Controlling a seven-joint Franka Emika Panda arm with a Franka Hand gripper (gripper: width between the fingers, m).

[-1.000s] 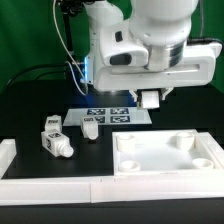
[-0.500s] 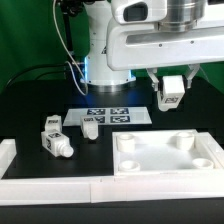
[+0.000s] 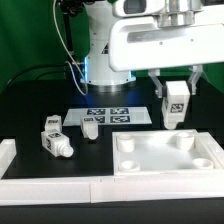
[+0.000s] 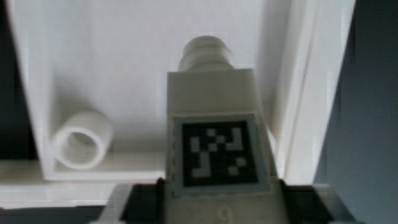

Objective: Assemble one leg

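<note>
My gripper (image 3: 175, 86) is shut on one leg (image 3: 175, 104), a small white block with a black-and-white tag. The leg hangs upright, peg end down, just above the far right corner of the wide white tray-like board (image 3: 150, 160). In the wrist view the leg (image 4: 217, 130) sits between my dark fingers (image 4: 143, 205), with its round peg pointing at the board. A round socket (image 4: 79, 140) lies beside the leg. Three more legs lie on the black table: two at the exterior view's left (image 3: 52, 125) (image 3: 58, 146) and one near the marker board (image 3: 90, 127).
The marker board (image 3: 110, 113) lies flat behind the loose legs. A low white wall (image 3: 60, 188) runs along the front edge and turns up at the exterior view's left (image 3: 8, 150). The robot base (image 3: 105, 60) stands at the back.
My gripper has carried the leg toward the exterior view's right and raised it. It now hangs over the tray-like board's far right corner.
</note>
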